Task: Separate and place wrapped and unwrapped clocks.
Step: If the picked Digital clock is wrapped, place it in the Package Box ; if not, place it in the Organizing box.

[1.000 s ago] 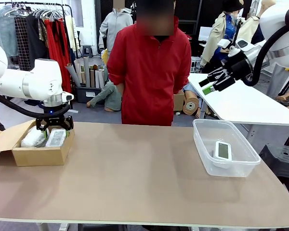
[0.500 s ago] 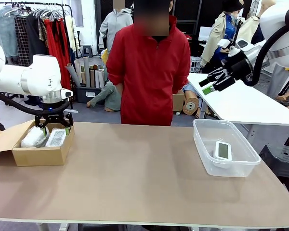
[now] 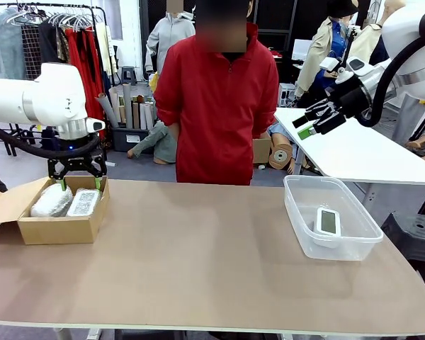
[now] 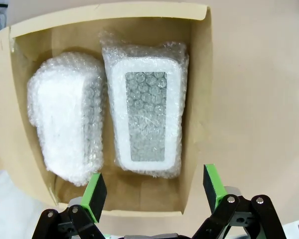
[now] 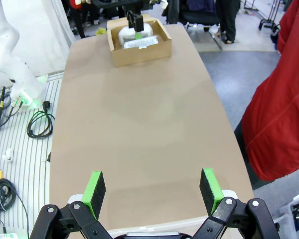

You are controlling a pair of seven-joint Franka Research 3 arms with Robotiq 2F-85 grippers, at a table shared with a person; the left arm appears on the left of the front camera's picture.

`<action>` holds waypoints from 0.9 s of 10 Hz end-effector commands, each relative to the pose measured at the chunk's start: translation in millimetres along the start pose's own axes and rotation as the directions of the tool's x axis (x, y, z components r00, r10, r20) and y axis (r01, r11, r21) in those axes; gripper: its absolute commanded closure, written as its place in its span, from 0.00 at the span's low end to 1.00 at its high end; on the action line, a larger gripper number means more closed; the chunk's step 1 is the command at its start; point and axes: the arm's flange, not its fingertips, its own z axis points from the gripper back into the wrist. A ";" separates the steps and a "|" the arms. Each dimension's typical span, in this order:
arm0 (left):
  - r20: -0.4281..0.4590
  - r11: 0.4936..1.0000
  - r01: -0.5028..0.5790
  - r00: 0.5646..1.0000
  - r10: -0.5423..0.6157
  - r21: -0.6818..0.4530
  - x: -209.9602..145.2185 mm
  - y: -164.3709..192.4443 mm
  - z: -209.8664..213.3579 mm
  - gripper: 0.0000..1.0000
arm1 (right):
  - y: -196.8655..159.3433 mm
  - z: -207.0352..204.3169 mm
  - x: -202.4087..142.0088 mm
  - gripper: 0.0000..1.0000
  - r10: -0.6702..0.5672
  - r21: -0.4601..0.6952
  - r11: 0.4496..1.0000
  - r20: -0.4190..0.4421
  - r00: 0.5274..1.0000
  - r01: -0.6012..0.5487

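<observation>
Hovering: left gripper (image 3: 77, 183) is being held spread and empty above the cardboard box (image 3: 57, 228).
Wrapped clocks (image 4: 145, 107): two are lying directly below, long axes running away from the fingers.
Bare clock (image 3: 328, 221): resting in the clear bin (image 3: 297, 212), below the spread right gripper (image 3: 314, 120).
Writing: none readable.

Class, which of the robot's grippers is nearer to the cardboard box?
The left gripper: it hangs open just above the cardboard box. The right gripper is raised far across the table.
</observation>
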 end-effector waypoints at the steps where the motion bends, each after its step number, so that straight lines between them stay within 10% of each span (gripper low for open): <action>1: 0.003 1.000 -0.019 1.000 0.019 -0.014 -11.5 -0.8 10.0 0.00 | 3.2 0.4 1.2 0.00 0.005 -0.002 1.000 0.000 1.000 -0.005; 9: 0.017 1.000 0.002 1.000 -0.001 -0.007 -5.7 -0.7 17.5 0.00 | 3.2 0.4 1.2 0.00 0.005 -0.002 1.000 0.000 1.000 -0.005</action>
